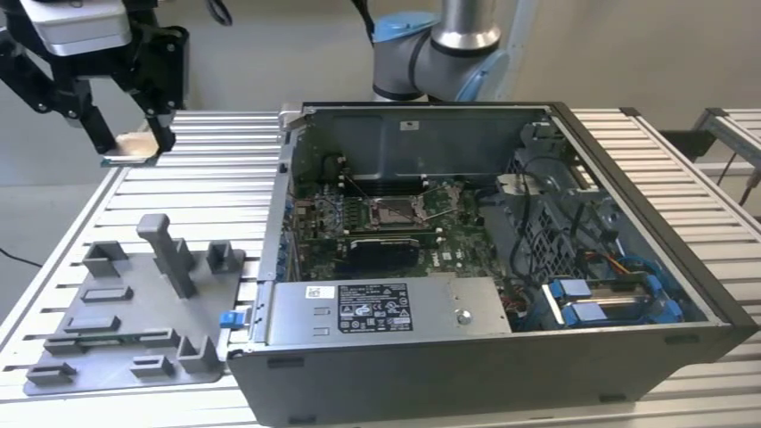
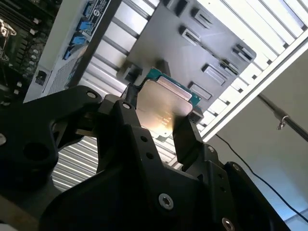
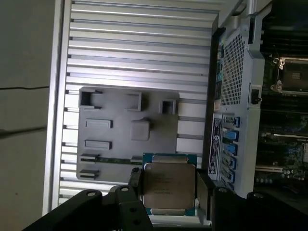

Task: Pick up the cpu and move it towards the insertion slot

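Fingers (image 3: pixel 136 179): closed on 2 opposite cpu (image 3: pixel 169 185) edges.
cpu attitude: level, metal lid toward both wrist cameras; near square, no clear long axis.
Location: over worktop (image 1: pixel 214 169), exterior view's upper left, well apart from slot (image 1: pixel 395 211).

Table (image 1: pixel 202 169): slatted silver metal. On it: flat grey tray (image 1: pixel 143 308), toward the exterior view's left; open computer case (image 1: pixel 452 379) just beside it.

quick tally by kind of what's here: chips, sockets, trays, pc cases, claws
cpu: 1, gripped in the claw
insertion slot: 1
grey fixture tray: 1
computer case: 1
claw: 1
total: 5
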You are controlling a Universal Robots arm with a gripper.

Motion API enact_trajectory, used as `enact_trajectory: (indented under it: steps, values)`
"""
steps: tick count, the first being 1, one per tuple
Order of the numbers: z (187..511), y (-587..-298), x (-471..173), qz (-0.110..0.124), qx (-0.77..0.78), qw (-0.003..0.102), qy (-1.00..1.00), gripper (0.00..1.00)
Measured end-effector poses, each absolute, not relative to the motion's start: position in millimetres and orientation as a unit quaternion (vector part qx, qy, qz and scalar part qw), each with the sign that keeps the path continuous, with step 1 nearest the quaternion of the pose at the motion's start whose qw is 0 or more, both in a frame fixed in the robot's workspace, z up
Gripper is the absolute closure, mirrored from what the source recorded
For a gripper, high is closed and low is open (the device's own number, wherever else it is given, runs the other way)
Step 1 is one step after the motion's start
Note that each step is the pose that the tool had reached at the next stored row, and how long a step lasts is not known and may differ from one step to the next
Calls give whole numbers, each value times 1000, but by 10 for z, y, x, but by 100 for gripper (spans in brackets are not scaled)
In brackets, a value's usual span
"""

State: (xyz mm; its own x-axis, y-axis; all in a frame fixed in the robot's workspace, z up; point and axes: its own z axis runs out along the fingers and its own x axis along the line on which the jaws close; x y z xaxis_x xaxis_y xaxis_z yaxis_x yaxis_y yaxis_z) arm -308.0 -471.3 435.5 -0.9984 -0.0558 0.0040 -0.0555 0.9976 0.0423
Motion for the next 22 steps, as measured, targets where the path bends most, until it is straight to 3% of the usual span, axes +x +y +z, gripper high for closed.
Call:
enact_trajectory:
  steps: [22]
  values:
    - [4355, -4713, -2231, -21, 29, 3, -999, 100]
